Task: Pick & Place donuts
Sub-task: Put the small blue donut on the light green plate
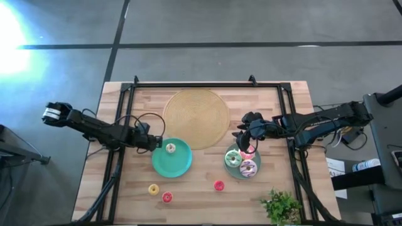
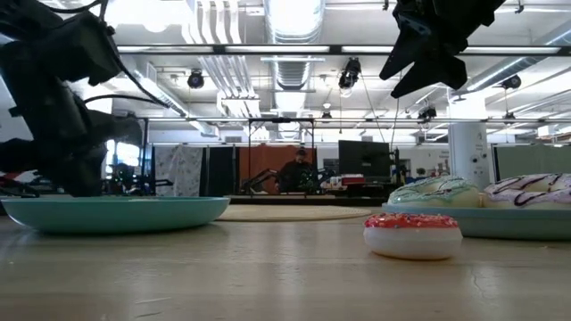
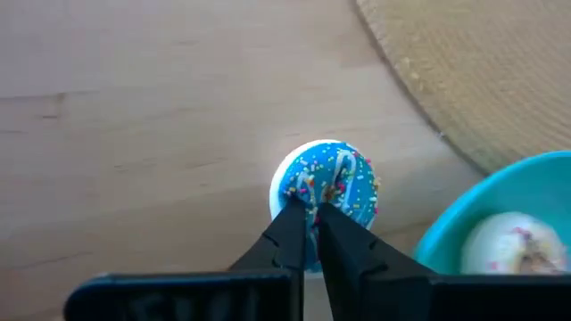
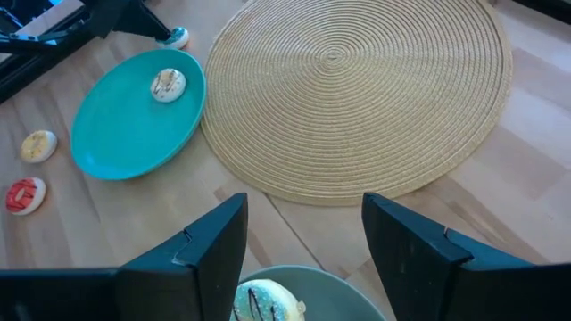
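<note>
My left gripper [image 3: 310, 218] is shut on a blue-iced sprinkled donut [image 3: 332, 178], just off the left rim of the teal plate [image 1: 179, 166]. A cream donut [image 1: 170, 148] lies on that plate. My right gripper [image 4: 303, 236] hangs open, high above the grey-green plate [image 1: 235, 172], touching nothing. That plate carries a green donut [image 1: 233, 158] and a white-pink donut [image 1: 248, 167]. Something pink shows under the gripper, partly hidden. Yellow [image 1: 152, 189] and two red donuts [image 1: 167, 197] [image 1: 218, 185] lie loose on the near table. My left gripper pinches the blue donut's ring at the side nearest the wrist [image 3: 308, 201], between the two fingertips. The fingers slant down from the table's left. The donut sits flat, icing up, at about table height; I cannot tell whether it is lifted clear.
A large tan woven disc [image 1: 196, 116] lies at the table's far middle. A small green plant [image 1: 281, 206] stands at the near right corner. A black frame runs along the table's far and side edges. Bare wood lies between the two plates and in front of them.
</note>
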Available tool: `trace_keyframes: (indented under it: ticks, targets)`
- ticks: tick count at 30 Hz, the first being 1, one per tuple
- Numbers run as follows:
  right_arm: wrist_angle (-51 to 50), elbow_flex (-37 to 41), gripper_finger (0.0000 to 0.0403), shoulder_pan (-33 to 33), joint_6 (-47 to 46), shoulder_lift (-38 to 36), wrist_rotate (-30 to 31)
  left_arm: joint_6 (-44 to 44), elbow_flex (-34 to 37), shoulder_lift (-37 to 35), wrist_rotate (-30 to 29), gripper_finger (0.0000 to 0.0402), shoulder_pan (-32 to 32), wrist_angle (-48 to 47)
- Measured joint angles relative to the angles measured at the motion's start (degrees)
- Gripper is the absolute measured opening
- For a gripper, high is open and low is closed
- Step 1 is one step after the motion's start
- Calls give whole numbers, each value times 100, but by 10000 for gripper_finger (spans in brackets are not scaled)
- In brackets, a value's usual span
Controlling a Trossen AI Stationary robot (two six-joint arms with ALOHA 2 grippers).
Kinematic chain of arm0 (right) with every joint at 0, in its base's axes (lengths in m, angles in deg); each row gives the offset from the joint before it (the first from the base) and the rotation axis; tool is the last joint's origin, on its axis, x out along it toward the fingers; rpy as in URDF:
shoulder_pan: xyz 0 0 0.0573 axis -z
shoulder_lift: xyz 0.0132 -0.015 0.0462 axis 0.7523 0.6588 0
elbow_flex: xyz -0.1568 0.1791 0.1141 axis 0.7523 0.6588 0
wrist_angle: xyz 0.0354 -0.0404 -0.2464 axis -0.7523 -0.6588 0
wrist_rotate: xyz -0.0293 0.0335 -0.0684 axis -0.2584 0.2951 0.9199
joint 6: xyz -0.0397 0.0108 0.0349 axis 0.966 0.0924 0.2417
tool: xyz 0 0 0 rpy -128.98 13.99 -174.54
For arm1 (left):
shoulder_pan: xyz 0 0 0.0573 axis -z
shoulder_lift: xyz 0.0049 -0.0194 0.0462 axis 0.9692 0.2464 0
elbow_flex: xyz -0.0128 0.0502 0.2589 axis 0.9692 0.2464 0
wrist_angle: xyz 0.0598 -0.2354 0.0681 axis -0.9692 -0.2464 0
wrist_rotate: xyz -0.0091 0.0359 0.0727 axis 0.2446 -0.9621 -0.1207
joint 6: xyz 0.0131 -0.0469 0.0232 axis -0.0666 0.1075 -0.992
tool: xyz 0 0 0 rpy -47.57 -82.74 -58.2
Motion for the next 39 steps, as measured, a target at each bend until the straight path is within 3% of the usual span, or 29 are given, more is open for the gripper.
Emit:
trace_keyframes:
  ticks: [16,24,31,39]
  targets:
    - [-7,4,215,2,-45,0,-4,-1250,-1484,5,-15,0,161,-137]
    - [-13,7,215,2,-69,0,-4,-1167,-1587,991,1017,0,618,-166]
    - [-11,13,215,2,-71,2,-7,-1034,-1772,1692,1230,2,883,-211]
    - [-11,17,215,2,-69,2,-9,-1016,-2111,1773,1429,81,892,-799]
